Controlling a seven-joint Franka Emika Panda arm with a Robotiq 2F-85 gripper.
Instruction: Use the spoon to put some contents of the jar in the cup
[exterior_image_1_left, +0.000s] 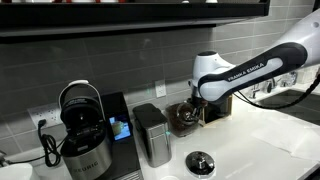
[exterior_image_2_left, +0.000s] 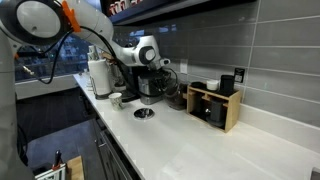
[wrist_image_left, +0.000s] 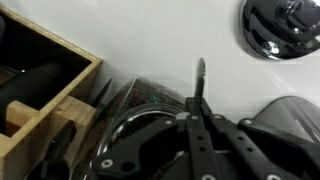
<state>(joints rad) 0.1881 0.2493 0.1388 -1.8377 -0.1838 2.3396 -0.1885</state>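
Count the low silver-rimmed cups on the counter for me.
1. In an exterior view the cup stands on the white counter, nearer the camera than the jar and apart from it. The arm could hide others.

One robot arm (exterior_image_1_left: 245, 70), one glass jar (exterior_image_1_left: 183, 117), one cup (exterior_image_1_left: 200, 162), one spoon (wrist_image_left: 200, 75), one grey canister (exterior_image_1_left: 150, 133), one coffee machine (exterior_image_1_left: 85, 130), one wooden box (exterior_image_2_left: 215, 103)

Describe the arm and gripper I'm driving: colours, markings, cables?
The arm is glossy white with rounded links and black FRANKA EMIKA lettering along one link. In an exterior view an orange ring shows at a joint, with a dark cable looping alongside. The gripper is black, its jaws driven by bolted linkage bars.
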